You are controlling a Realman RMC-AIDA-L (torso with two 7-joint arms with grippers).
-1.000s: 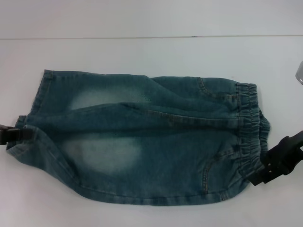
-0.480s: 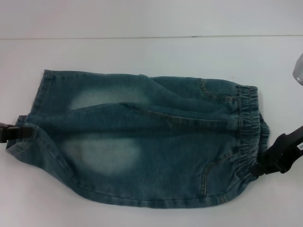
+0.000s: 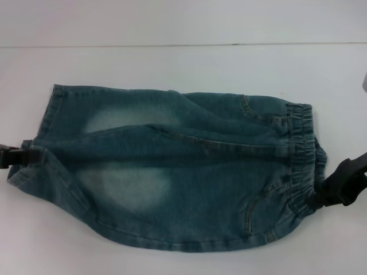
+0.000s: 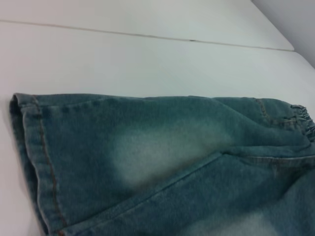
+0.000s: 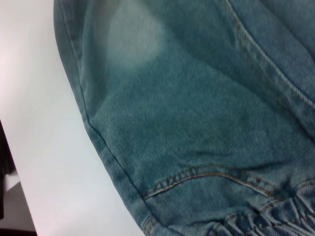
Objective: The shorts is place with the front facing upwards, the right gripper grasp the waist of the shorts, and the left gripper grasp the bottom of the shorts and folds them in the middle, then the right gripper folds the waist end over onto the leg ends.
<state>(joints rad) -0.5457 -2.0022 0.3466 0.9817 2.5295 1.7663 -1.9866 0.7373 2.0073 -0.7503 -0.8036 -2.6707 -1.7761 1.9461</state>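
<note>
Item: denim shorts [image 3: 172, 172], laid flat on the white table [image 3: 172, 69] in front of me, front side up, elastic waist [image 3: 302, 157] toward my right arm and leg hems [image 3: 34, 149] toward my left, which puts each end in reach of the arm meant to take it. Right gripper [image 3: 335, 189]: at the near corner of the waistband, touching the gathered elastic; its fingers have just closed on cloth. Left gripper [image 3: 20, 156]: at the outer hem corner of the near leg, dark tip against the denim; its fingers likewise closed on cloth. Neither wrist view shows fingers, only fabric: hem stitching on the left, pocket seam and elastic on the right. Condition: shorts not yet folded, lying in a single layer. My judgement: both arms are set at opposite ends to lift the near long edge together for the lengthwise fold.
</note>
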